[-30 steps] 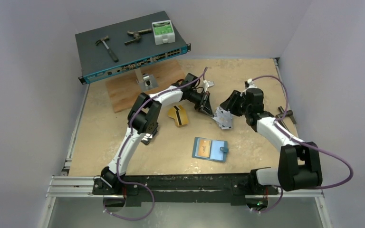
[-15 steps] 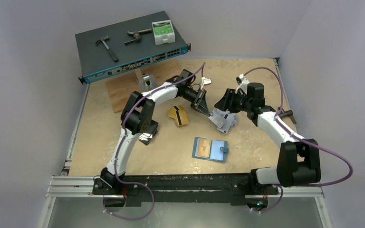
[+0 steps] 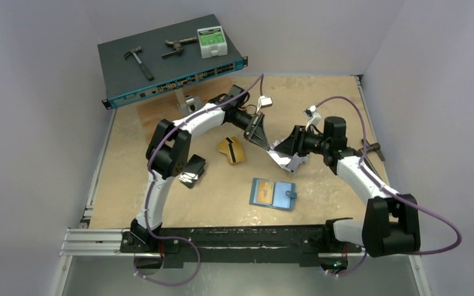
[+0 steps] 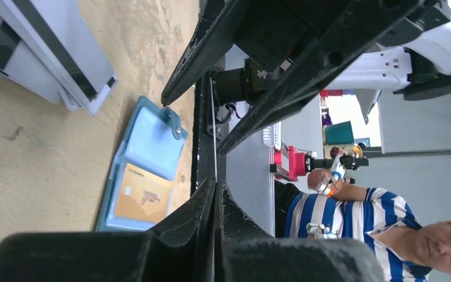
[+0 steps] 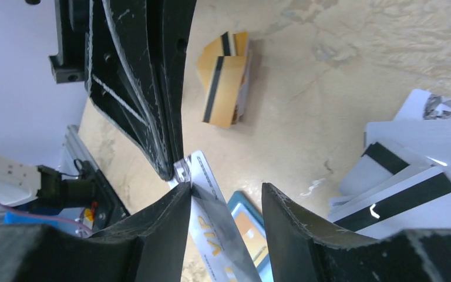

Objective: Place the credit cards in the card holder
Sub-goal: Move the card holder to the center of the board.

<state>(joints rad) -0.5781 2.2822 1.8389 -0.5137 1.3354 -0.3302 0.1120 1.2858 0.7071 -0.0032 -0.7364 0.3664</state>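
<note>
Mid-air handover above the table: left gripper was clenched, apparently pinching the top corner of a silver VIP card, though the contact spot was cramped in the right wrist view, so not certain. The right gripper had its jaws apart around the same card. The card lay against one finger with a gap to the other, so no clamp. Tips of the two grippers were almost touching

The teal card holder lay open and flat near the front edge, well apart from both grippers, with a gold-orange card seemingly in one pocket already. The other silver-grey cards sat in a loose fan just under the grippers, and the gold cards lay off to the left

Risks: if the left let go before the right closed, the card would drop onto the fan or flip. The card sat slanted across the right jaws, so closing could twist it or catch only an edge, giving a bad angle for the slot. Fingers this close could knock together. The holder was loose on the table and could slide when a card got pushed in
</note>
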